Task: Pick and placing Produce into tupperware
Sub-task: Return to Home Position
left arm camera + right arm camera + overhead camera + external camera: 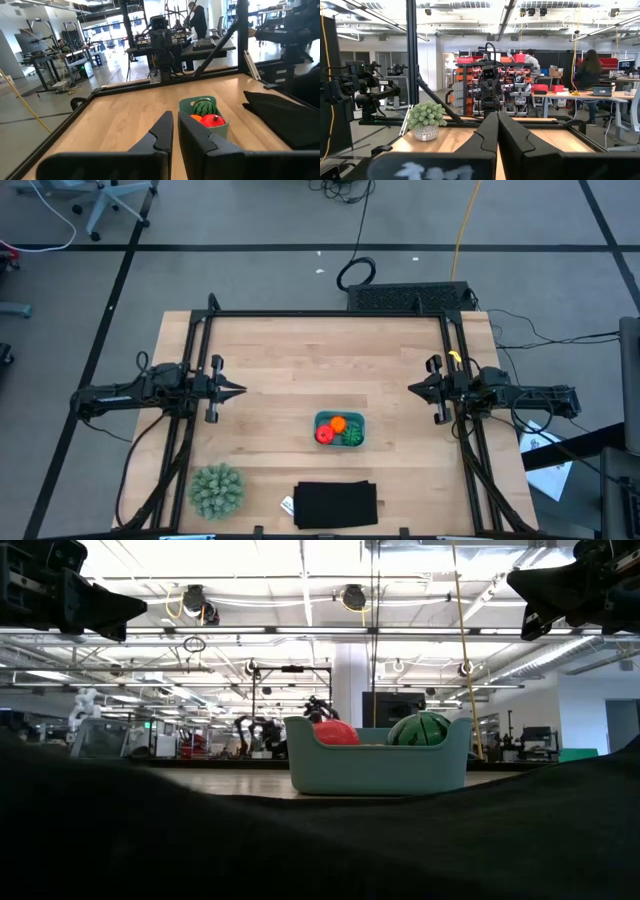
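The teal-blue tupperware [340, 430] stands on the table, right of centre toward the near edge. Inside it lie the red fruit [325, 436], the orange ball [339, 423] and the dark green striped ball [354, 436]. In the low view the tupperware [378, 765] shows the red fruit [335, 733] and the green ball [419, 728] above its rim. My left gripper [240, 390] hovers shut at the table's left side, pointing level toward the middle. My right gripper [413, 389] hovers shut at the right side, facing it. Both are far from the tupperware [204, 116].
A pale green potted plant [216, 490] sits near the front left corner. A flat black rectangle [336, 505] lies at the near edge beside a small white tag [287, 505]. A black frame [330, 314] borders the table. People work at benches in the room beyond.
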